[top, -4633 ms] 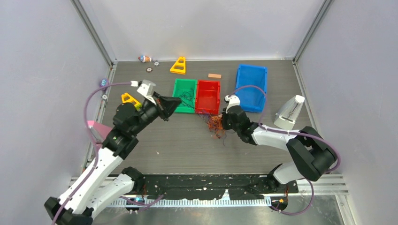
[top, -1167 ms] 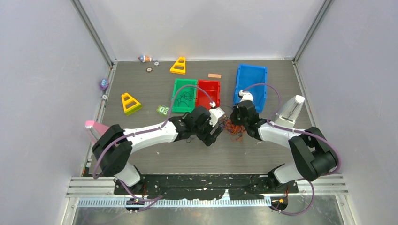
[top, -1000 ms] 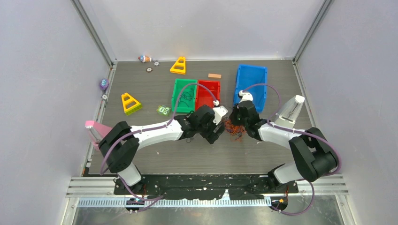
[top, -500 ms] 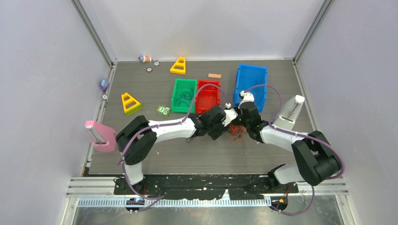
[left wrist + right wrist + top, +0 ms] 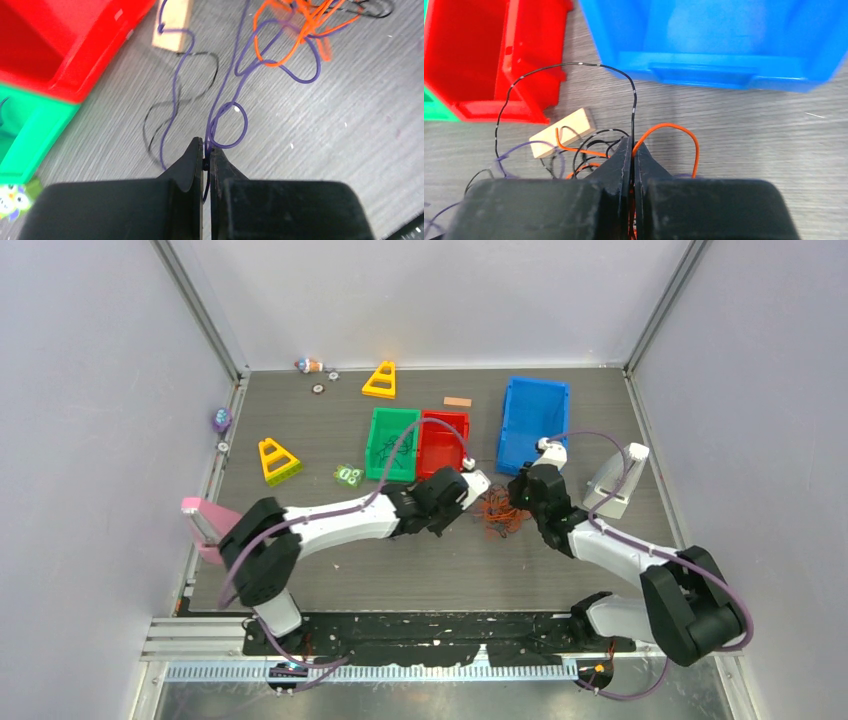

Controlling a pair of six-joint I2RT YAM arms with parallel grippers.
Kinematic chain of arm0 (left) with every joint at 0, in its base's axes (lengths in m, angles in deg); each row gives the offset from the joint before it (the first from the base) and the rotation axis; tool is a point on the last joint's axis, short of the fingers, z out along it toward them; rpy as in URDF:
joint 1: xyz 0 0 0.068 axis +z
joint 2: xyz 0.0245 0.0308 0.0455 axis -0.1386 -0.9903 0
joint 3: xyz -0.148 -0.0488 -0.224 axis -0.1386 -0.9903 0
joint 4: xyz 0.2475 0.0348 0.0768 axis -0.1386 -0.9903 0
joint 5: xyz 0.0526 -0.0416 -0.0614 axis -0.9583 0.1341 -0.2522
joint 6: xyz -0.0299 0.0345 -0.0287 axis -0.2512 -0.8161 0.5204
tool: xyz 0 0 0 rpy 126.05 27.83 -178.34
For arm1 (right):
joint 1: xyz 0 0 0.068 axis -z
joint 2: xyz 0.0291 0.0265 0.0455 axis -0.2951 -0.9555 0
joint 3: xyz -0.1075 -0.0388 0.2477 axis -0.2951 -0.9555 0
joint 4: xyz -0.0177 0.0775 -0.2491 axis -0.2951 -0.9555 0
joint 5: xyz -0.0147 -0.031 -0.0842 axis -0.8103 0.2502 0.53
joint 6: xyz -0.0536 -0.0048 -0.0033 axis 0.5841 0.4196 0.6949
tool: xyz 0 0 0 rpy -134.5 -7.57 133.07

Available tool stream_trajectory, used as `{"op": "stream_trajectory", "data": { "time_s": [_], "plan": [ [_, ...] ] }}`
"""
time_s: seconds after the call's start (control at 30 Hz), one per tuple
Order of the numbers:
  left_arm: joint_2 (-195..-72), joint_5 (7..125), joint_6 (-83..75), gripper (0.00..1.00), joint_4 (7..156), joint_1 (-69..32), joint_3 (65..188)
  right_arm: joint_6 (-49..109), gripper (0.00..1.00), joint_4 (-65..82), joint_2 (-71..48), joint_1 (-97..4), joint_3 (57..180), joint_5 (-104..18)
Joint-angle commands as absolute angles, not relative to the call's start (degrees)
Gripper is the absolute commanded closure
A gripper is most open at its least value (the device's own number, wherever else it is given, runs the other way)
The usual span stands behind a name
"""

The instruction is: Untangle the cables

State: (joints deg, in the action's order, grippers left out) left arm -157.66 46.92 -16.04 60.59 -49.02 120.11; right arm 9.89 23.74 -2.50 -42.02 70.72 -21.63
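Tho thin & floppy, cables (image 5: 496, 511) form rnd loops.

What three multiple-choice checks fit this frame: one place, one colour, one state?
1. The cable clump lies:
A. in the blue bin
B. on the table between the grippers
C. in the red bin

2. The strand in the left gripper is:
A. purple
B. orange
C. white

3. The right gripper is:
A. wide open
B. shut on black and orange strands
C. shut on nothing

Key: 1 B, the clump sits on bare table, outside every bin. 2 A, the pinched strand is purple. 3 B, the tips meet with both colours running between them.
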Motion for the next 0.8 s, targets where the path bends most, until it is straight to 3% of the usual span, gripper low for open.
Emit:
{"op": "stream_trajectory", "data": {
  "time_s": [0.0,0.2,0.37,0.57,0.77],
  "plan": [
    [-145.35,43.91,-11.64,1.00,57.22,-47.48,116.28,6.79,0.95,24.59,2.02,-40.74,68.41,-13.37],
    [-129.52,45.93,-5.32,1.00,55.74,-41.67,110.45,3.61,0.95,20.66,3.71,-40.35,67.80,-5.58],
    [-113.94,49.29,2.77,1.00,56.07,-30.49,104.29,-0.80,0.95,15.64,4.80,-39.97,67.83,0.64],
    [-98.64,38.69,6.95,1.00,52.12,-21.84,100.64,-4.53,0.95,14.18,11.02,-39.85,64.50,8.27],
    [-91.10,30.02,9.66,1.00,49.39,-16.06,100.59,-10.93,0.95,10.27,17.25,-39.84,61.53,17.25]
  ]
}}
